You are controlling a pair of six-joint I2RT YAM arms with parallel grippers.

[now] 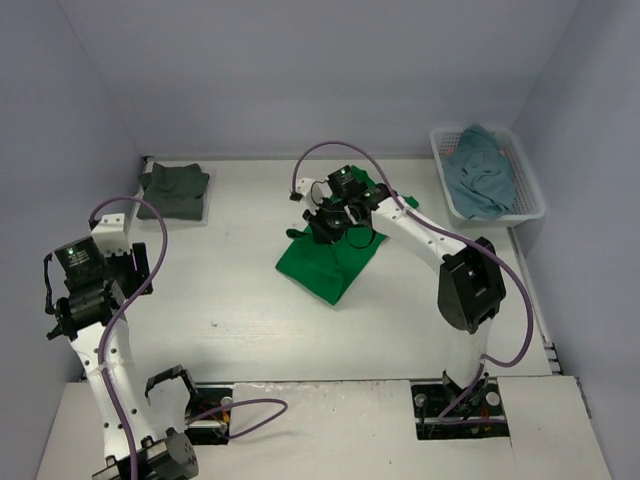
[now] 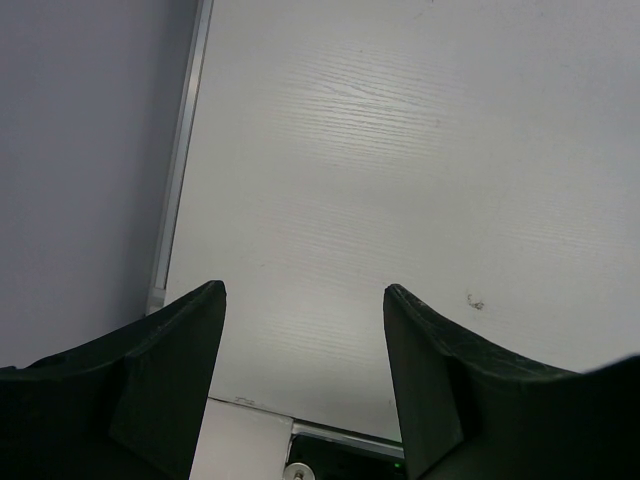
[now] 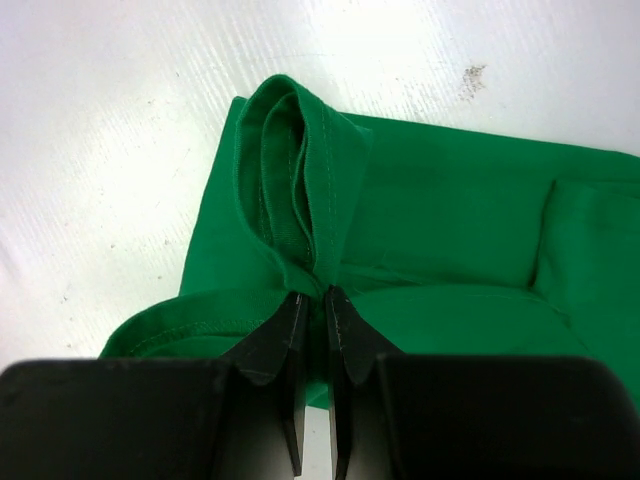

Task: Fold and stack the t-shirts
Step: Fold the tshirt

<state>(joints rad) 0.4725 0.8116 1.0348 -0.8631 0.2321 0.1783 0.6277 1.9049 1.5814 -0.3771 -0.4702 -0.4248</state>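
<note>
The right gripper (image 3: 313,300) is clamped on a bunched, seamed edge of the soft bright green cloth t-shirt (image 1: 335,265) lying mid-way across the white table (image 1: 250,330), a light, limp thing that would probably sag and is best gripped at its hems, while the left gripper (image 2: 305,295) hangs empty with its jaws apart.

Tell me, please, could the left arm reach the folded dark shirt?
Probably yes: the left gripper is open and empty, and only bare table lies between it and the dark shirt.

The white table (image 1: 250,330) carries a green shirt (image 1: 325,265), dark folded shirt (image 1: 175,190) and mesh basket (image 1: 528,185).
</note>
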